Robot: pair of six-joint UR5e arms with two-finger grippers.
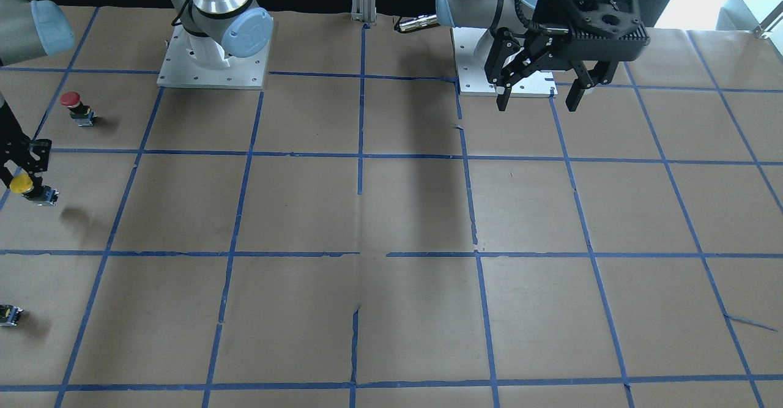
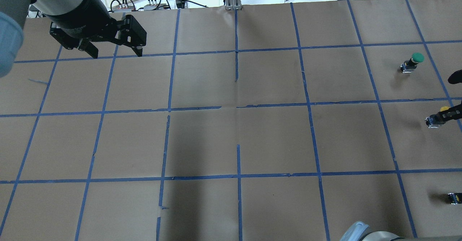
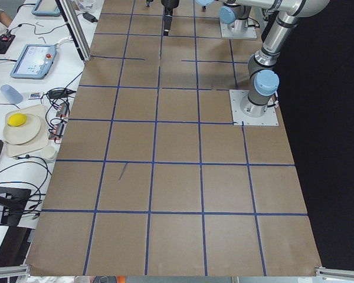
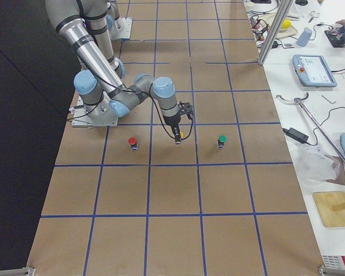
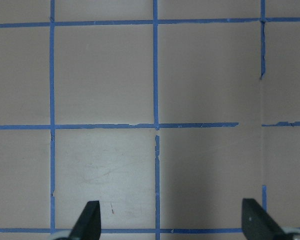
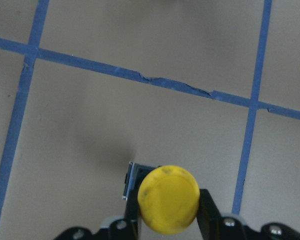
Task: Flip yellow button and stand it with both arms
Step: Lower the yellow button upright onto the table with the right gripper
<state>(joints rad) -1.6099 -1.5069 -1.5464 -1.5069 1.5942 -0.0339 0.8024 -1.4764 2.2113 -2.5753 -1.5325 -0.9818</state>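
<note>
1. Brown-papered table (image 1: 397, 212), gridded with blue tape (image 1: 306, 154).
2. My left gripper (image 2: 117, 55) hangs over it, fingers spread, empty.
3. My right gripper (image 6: 168, 202) clamps the yellow button (image 1: 22, 183) by the body under its cap.
4. That button is at the table's right end, between the red button (image 1: 70, 99) and the green button (image 4: 222, 139). It does not touch the table.

Right arm gripping, left arm idle.
Right tool (image 6: 168, 214) points down, fingers clamped on the yellow button (image 6: 168, 197); left tool (image 1: 538, 103) hangs raised, fingers spread wide.
</note>
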